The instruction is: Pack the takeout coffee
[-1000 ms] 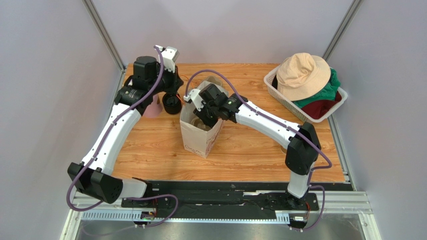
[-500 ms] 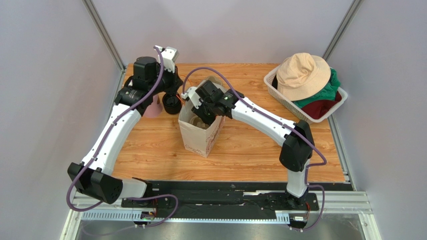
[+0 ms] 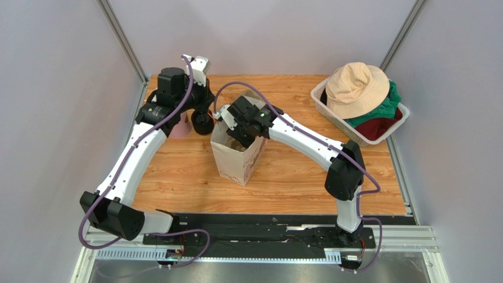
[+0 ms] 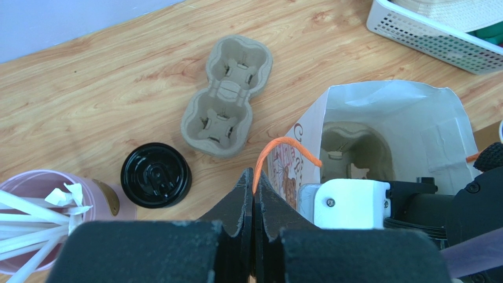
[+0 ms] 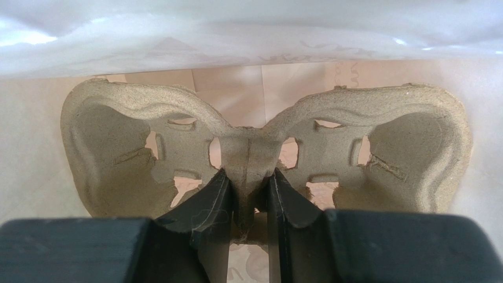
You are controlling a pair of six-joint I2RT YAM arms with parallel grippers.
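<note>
Pinching the cup tray [image 5: 254,135] inside the bag [image 4: 413,112] is the right gripper [image 5: 248,177], the left gripper [image 4: 254,180] nips the orange handle [image 4: 283,143], and the takeout coffee [image 4: 156,175] sits outside, unpacked.

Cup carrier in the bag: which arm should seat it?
Right. The right gripper clamps the cup carrier's centre ridge inside the paper bag; the left gripper is shut on the bag's orange handle.
</note>
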